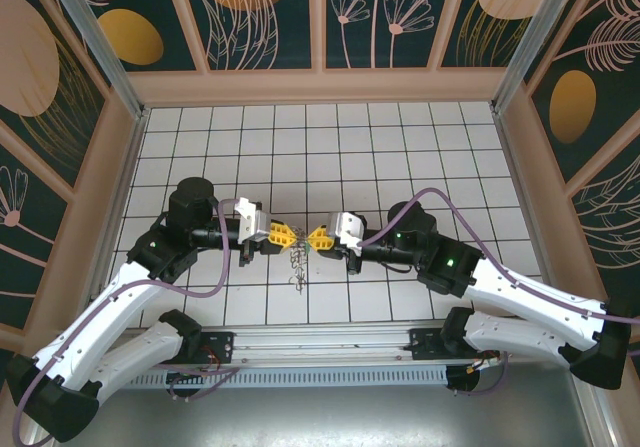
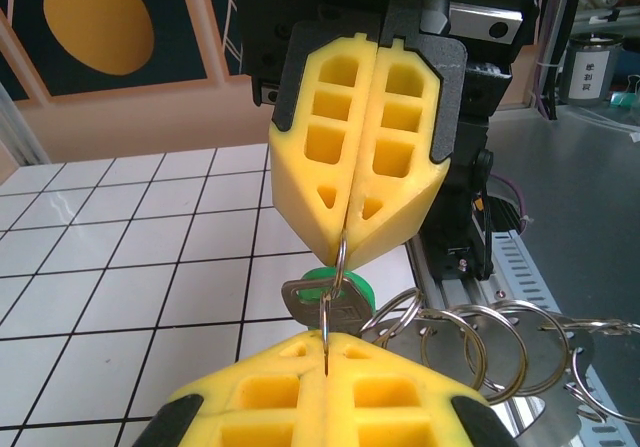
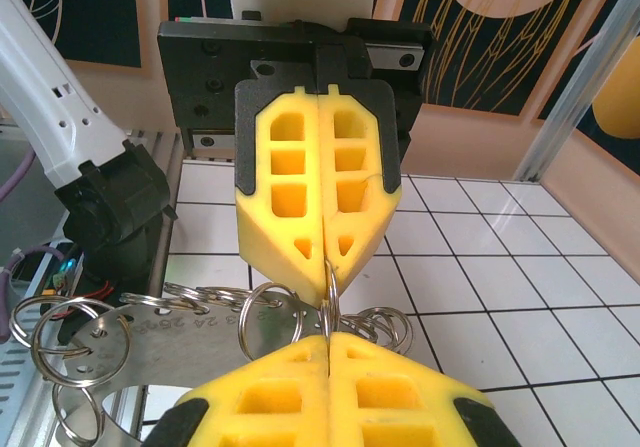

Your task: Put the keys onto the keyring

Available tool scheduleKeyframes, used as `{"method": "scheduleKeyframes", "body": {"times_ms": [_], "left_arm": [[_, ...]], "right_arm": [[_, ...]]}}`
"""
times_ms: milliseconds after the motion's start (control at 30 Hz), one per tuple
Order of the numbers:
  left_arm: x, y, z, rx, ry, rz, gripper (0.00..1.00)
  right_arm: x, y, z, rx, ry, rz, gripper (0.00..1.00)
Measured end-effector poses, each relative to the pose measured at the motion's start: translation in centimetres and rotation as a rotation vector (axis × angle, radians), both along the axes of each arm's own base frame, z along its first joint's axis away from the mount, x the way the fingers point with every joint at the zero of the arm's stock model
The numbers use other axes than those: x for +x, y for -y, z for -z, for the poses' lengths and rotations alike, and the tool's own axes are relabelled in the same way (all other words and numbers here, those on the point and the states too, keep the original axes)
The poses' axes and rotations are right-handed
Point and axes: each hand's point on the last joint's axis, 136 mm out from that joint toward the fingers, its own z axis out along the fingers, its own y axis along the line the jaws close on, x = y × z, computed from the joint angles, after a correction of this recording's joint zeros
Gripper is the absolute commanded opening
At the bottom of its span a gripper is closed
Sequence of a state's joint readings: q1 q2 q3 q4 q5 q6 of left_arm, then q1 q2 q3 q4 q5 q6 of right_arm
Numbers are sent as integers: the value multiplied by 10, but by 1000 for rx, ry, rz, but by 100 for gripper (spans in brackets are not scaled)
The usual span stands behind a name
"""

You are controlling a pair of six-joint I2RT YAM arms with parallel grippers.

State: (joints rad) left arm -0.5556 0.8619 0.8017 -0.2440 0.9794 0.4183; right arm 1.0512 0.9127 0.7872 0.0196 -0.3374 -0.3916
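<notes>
My left gripper (image 1: pixel 292 235) and right gripper (image 1: pixel 316 238) meet tip to tip above the tiled floor. Between them stand two linked rings, thin silvery split rings seen edge-on. In the left wrist view my left gripper (image 2: pixel 327 339) is shut on the lower ring and the right gripper (image 2: pixel 343 235) is shut on the upper ring. A silver key with a green head (image 2: pixel 335 292), one of the keys, hangs at these rings. The right wrist view shows the right gripper (image 3: pixel 328 337) and left gripper (image 3: pixel 327 259) each pinching one of the two linked rings.
A chain of further split rings (image 2: pixel 470 342) and a flat metal tag (image 3: pixel 150 352) with stamped figures hang from the bunch (image 1: pixel 297 265) below the grippers. The aluminium rail (image 1: pixel 320 352) with the arm bases runs along the near edge. Wooden walls (image 1: pixel 320 85) enclose the floor.
</notes>
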Motion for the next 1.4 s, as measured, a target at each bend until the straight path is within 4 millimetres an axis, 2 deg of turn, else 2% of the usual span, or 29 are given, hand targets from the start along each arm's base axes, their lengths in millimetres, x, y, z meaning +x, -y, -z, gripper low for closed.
{"method": "scheduleKeyframes", "body": {"times_ms": [400, 733, 1400], "left_arm": [[2, 0, 1, 5, 0, -10, 0], [2, 0, 2, 6, -2, -10, 0], [2, 0, 2, 7, -2, -11, 0]], "right_arm": [[5, 2, -1, 4, -4, 16, 0], [-3, 1, -2, 9, -16, -34, 0], [2, 1, 1, 2, -21, -19, 0]]}}
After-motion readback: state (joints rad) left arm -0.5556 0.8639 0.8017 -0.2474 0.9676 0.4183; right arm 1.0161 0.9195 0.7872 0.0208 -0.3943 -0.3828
